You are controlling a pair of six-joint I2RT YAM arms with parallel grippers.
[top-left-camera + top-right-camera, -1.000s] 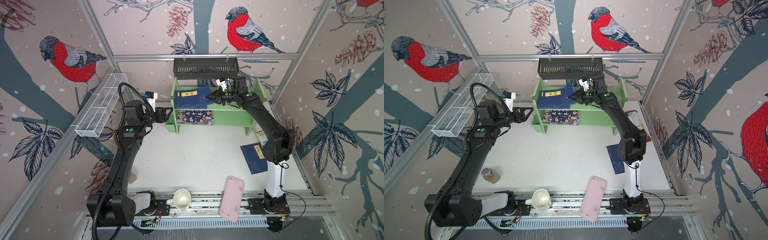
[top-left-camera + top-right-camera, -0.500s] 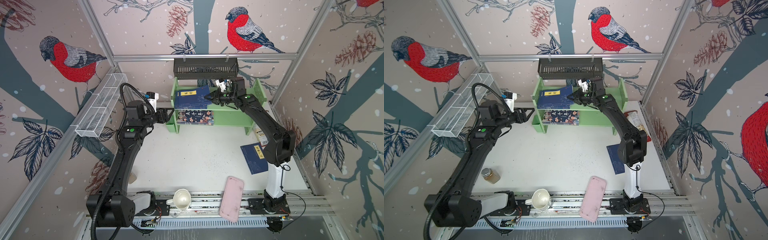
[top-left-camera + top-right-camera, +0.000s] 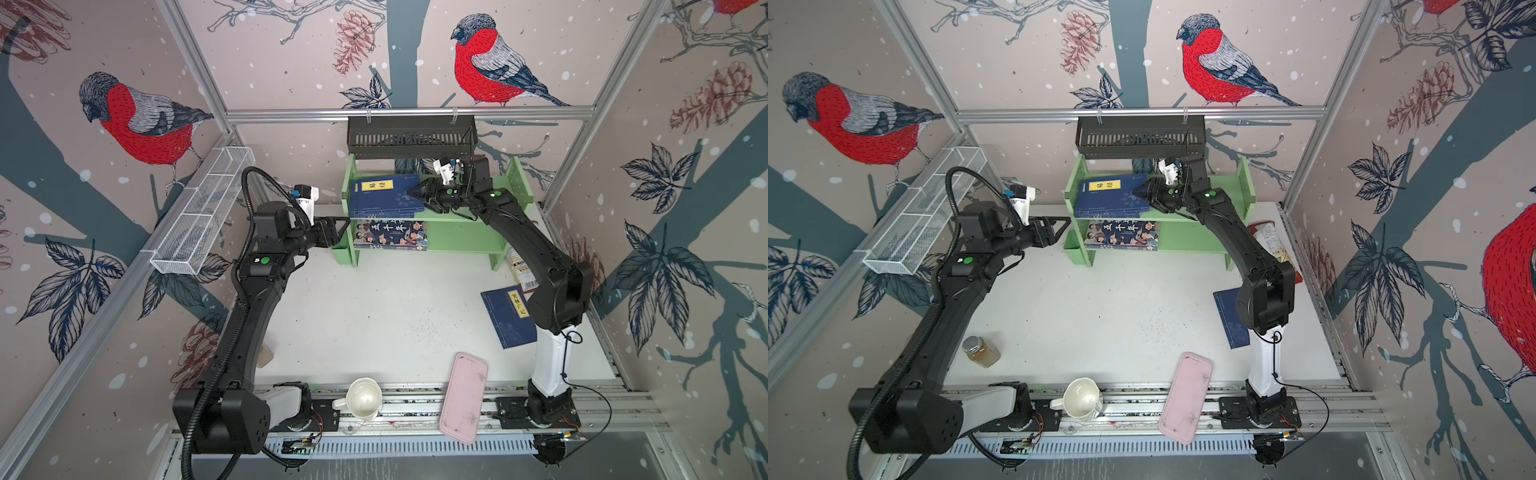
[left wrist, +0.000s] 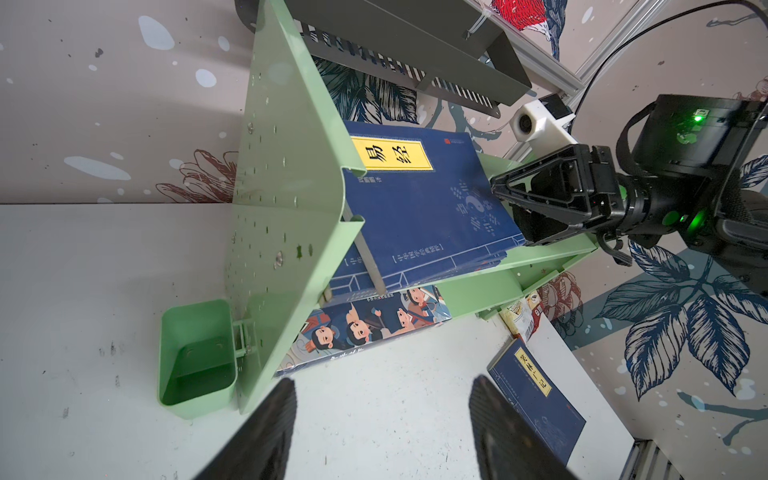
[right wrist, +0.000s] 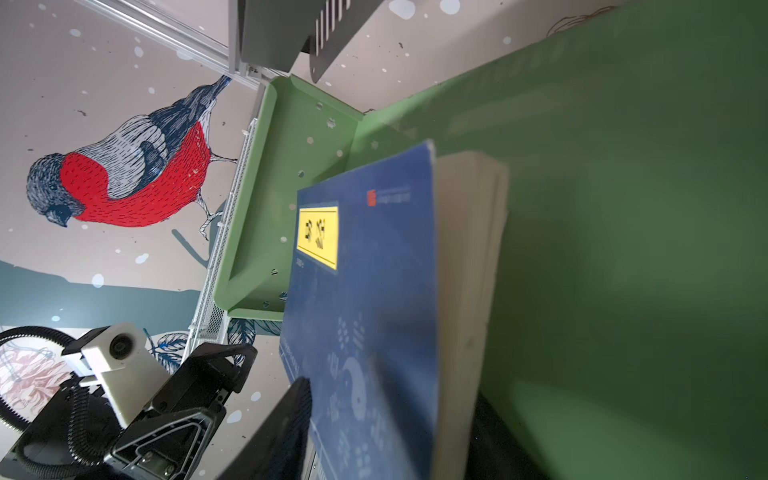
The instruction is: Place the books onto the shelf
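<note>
Counted here are at least 2 thin navy-blue paperbacks with yellow title labels (image 3: 386,199) in a pile whose exact number cannot be told, 1 more navy-blue paperback (image 3: 505,328) lying apart, and 1 larger cartoon-figure book (image 3: 390,235). There is 1 light green two-tier shelf (image 3: 461,237), 1 small green plastic bin (image 4: 195,357), 1 black slotted basket (image 3: 409,137) and 1 white wire mesh basket (image 3: 203,212). Add 1 flat pink tray (image 3: 463,397), 1 white ceramic mug (image 3: 365,400), 1 silver-lidded glass jar (image 3: 982,351) and 1 printed snack bag (image 3: 1268,241).

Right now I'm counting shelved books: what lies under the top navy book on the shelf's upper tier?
More navy books lie stacked under the top navy book, on the shelf; only their edges show. Its cover hides their titles and exact number.
</note>
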